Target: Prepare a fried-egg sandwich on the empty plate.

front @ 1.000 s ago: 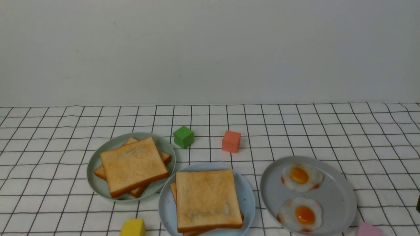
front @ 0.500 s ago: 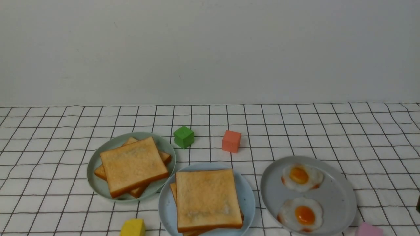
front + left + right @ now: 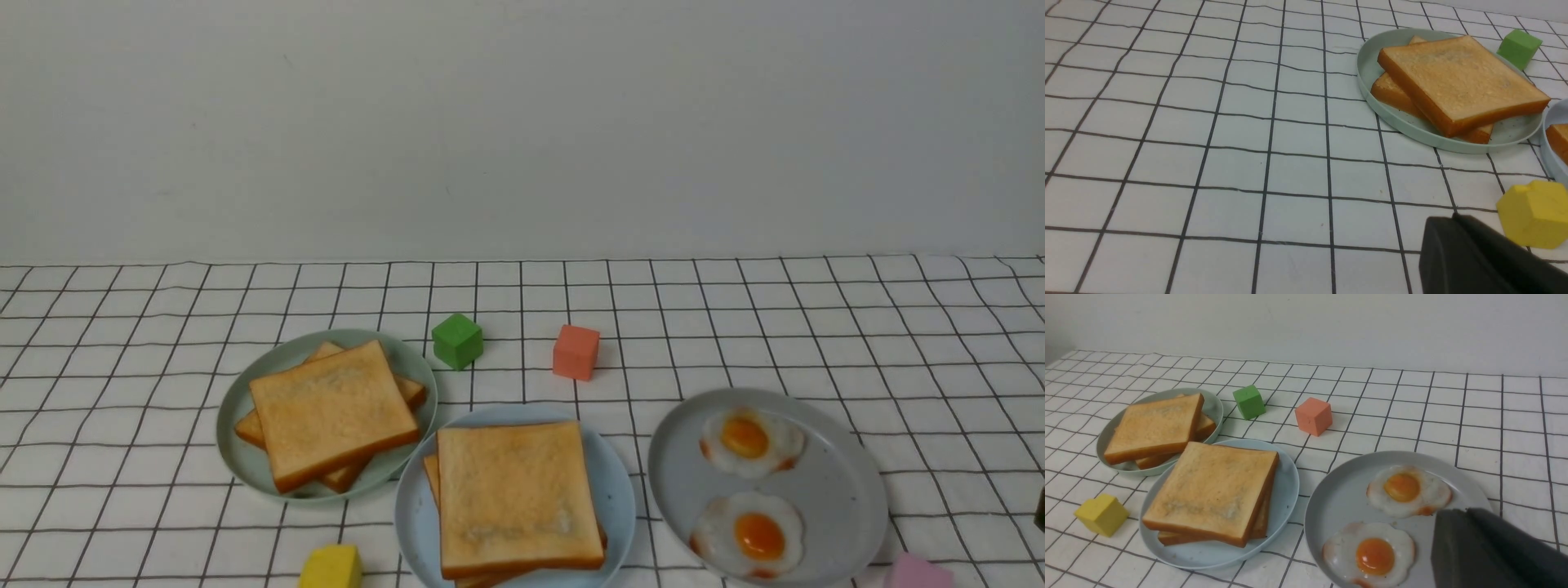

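While both arms hung low and off to the sides, a stack of toast (image 3: 520,494) sat in the lower centre of the front view on the empty plate (image 3: 616,490), which was no longer empty. Two toast slices showed, the top one slightly askew over the one below. No egg could be seen between them (it might have been hidden, I couldn't tell). Two fried eggs (image 3: 751,441) lay on the grey plate (image 3: 849,490) at lower right.

The left gripper (image 3: 1457,241) had its jaws together, holding nothing. The right gripper (image 3: 1474,539) showed only as a dark block over the grey plate's rim, and whether its jaws were apart I couldn't tell.

Trouble could have come from here. If an egg was wanted, the eggs looked thin and flat against the plate, so a pinch might have skidded off or shoved the plate across the checked cloth (image 3: 939,343). Lifting the top slice by one edge might have dragged the lower slice along or tipped the pale blue plate. The yellow block (image 3: 331,567), at lower left just beside that plate, stood close to the left arm's way in — an easy thing to knock. The pale green plate (image 3: 237,408) with its spare toast sat very close to the blue one, so a nudge to either could have shifted both.
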Controlling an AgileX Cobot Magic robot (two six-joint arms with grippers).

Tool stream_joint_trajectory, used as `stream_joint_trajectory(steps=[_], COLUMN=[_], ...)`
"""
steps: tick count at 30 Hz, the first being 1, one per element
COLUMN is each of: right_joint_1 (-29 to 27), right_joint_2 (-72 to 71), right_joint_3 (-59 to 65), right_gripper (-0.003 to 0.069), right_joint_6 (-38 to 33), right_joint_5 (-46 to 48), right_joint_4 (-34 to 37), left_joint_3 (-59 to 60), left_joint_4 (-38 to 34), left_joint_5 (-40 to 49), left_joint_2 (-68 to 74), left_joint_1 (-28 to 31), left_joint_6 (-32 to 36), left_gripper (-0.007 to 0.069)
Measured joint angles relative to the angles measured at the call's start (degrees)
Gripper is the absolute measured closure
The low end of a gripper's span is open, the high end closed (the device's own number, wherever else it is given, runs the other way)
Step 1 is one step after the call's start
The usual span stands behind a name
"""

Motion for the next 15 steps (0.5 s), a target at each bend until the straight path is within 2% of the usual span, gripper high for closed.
stream_joint_trajectory(steps=[11, 15], right_joint_1=[0.0, -0.09], right_joint_2=[0.0, -0.59], right_joint_3=[0.01, 0.01], right_gripper=[0.0599, 0.0592], right_joint_6=[0.0, 0.0], right_joint_5=[0.0, 1.31], right_joint_4=[-0.3, -3.24], left_joint_3=[0.0, 0.0], left_joint_4=[0.0, 0.0], left_joint_5=[0.0, 0.0], left_joint_2=[0.0, 0.0], left_joint_1=[0.0, 0.0], left_joint_6=[0.0, 0.0], left_gripper=[0.0603, 0.06])
